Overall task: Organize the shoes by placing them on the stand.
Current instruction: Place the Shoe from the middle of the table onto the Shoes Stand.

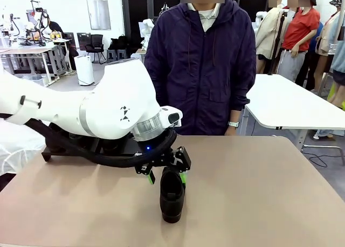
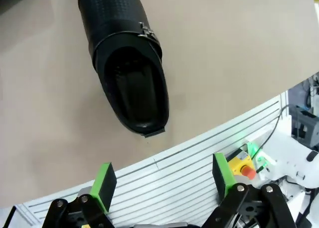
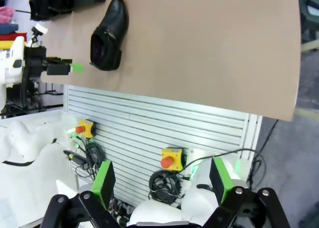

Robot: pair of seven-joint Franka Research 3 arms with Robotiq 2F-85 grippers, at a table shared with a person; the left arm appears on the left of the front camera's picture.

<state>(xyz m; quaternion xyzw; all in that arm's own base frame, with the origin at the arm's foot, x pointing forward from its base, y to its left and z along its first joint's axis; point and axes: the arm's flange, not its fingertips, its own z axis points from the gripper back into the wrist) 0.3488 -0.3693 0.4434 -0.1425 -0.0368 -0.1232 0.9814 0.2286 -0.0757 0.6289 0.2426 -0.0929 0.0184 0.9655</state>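
Hovering my left hand [image 1: 167, 174], jaws wide and empty, at the heel of the shoe [image 1: 172, 194] by the surface's near edge; right hand [image 3: 159, 180] open, empty. Next: straddle, close, carry to the stand [image 1: 70, 144]

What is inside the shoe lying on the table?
The shoe looks empty: the left wrist view shows a bare dark insole through its opening. The toe interior is covered by the upper, so it cannot be seen.
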